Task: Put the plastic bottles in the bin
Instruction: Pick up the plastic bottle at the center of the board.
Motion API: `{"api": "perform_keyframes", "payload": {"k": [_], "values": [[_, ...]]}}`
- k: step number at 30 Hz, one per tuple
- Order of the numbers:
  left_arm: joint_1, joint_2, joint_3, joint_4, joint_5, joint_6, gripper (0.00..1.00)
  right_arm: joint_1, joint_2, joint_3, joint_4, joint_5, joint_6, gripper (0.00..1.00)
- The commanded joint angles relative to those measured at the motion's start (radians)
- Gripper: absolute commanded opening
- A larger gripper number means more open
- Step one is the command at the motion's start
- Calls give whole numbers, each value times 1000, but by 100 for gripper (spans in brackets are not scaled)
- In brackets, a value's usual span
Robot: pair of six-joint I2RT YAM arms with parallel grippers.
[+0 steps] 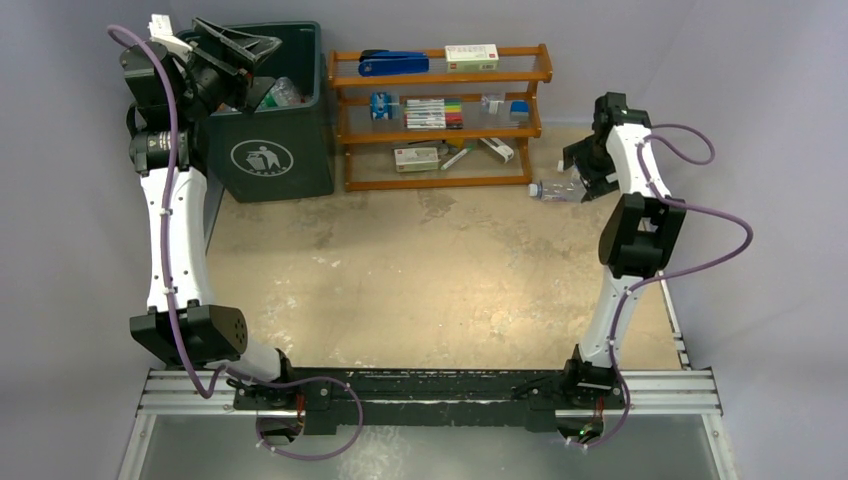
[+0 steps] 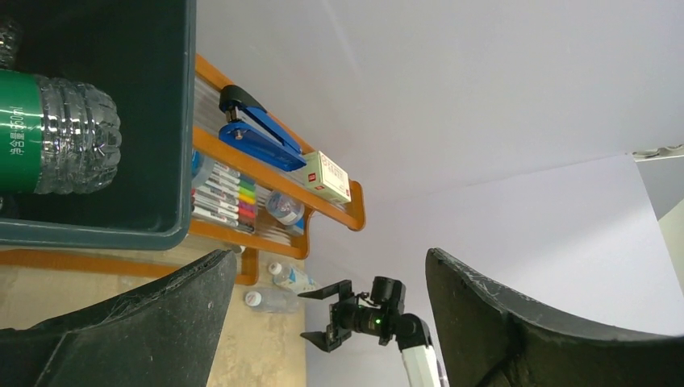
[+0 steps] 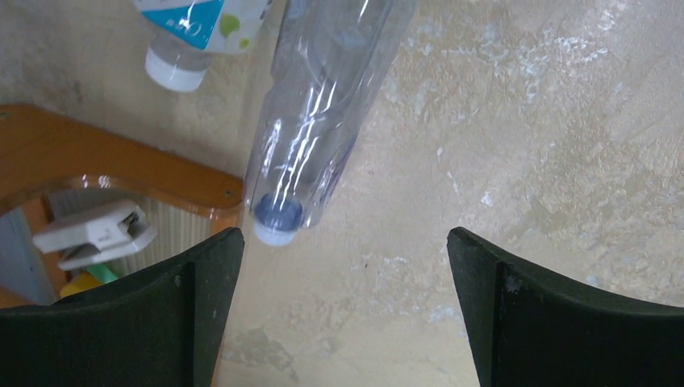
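Scuffed and sandy-coloured, the desk (image 1: 420, 290) ran from the arms' bases out to a grey wall. Toward its far right, the right pincer (image 3: 343, 242) hung with its jaws spread wide and nothing between them, pointing down at a clear bottle (image 3: 323, 105) that lay on its side on the desk. The step in hand looked like picking that one up. To do it well, the pincer would need to shift over the bottle's body, which sat ahead of the jaws rather than between them. It should then straddle the bottle across its width and close gently, since such thin plastic would likely crumple or slip. Its pale cap lay just beside the foot of the wooden rack (image 3: 121, 173), so the finger on that side needed room. A second bottle (image 3: 202, 24), blue-labelled and white-capped, lay close alongside and could be nudged. Farther off at the left, the left pincer (image 2: 331, 258) hovered over the dark green bin (image 1: 265, 150), jaws apart and empty. Inside lay a green-labelled bottle (image 2: 48, 133), ribbed and clear.
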State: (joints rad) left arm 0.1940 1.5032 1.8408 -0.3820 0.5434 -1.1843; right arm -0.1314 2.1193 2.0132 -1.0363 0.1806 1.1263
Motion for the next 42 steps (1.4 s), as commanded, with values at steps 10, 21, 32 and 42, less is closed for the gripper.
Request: {"api": "perform_keyframes", "payload": {"k": [10, 21, 32, 42], "values": [[-1, -42, 14, -29, -9, 55, 87, -35, 103, 87, 21, 42, 75, 97], [-1, -32, 31, -70, -17, 80, 88, -44, 177, 129, 51, 16, 73, 96], [-5, -22, 44, -95, -20, 93, 88, -43, 146, -18, 125, 11, 73, 89], [-24, -12, 69, -125, -22, 107, 89, -36, 80, -144, 198, 16, 26, 67]]}}
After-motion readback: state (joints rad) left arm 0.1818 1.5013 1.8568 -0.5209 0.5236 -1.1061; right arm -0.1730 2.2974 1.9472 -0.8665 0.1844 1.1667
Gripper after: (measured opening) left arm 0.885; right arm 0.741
